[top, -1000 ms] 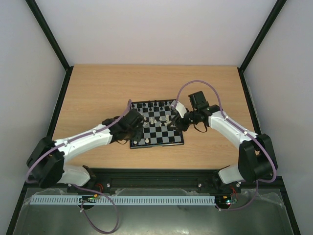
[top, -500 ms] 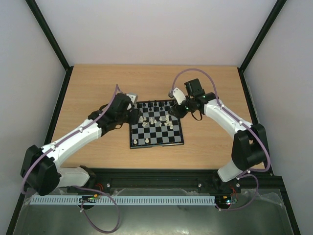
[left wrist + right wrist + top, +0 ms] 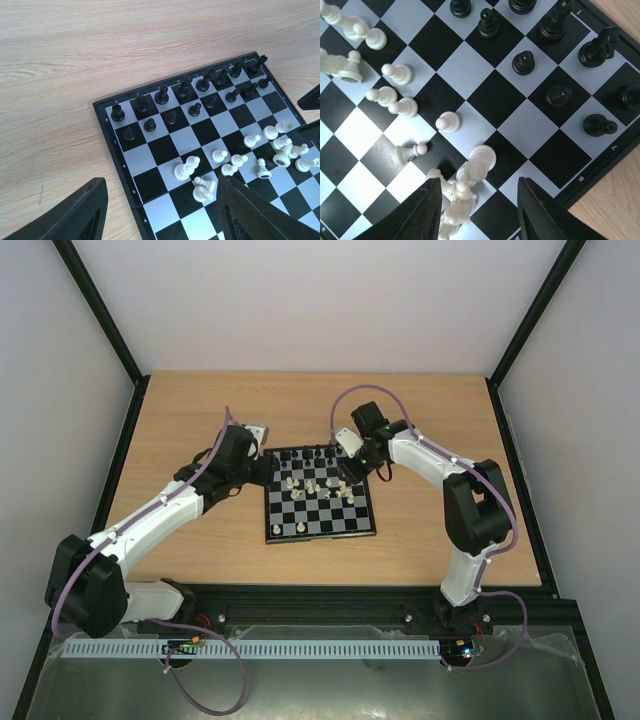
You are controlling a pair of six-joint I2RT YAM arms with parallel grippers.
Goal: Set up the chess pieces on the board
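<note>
Board (image 3: 320, 520) lies flat at the middle of the wooden table (image 3: 180, 410), just beyond the two arm bases. On its middle squares the white pieces (image 3: 235, 161) crowd in a loose cluster, some upright and several toppled. Beyond them the black pieces (image 3: 172, 95) stand upright in the two far rows.

At the board's far-left edge hovers the left gripper (image 3: 161, 181), fingers spread wide and grasping nothing. Two fallen white pieces lie on the square beside the gap.

Over the far-right part of the board hangs the right gripper (image 3: 479, 182), its fingers also apart. A heap of white pieces lies between them, unclamped. Whether a finger touches the heap cannot be told.
</note>
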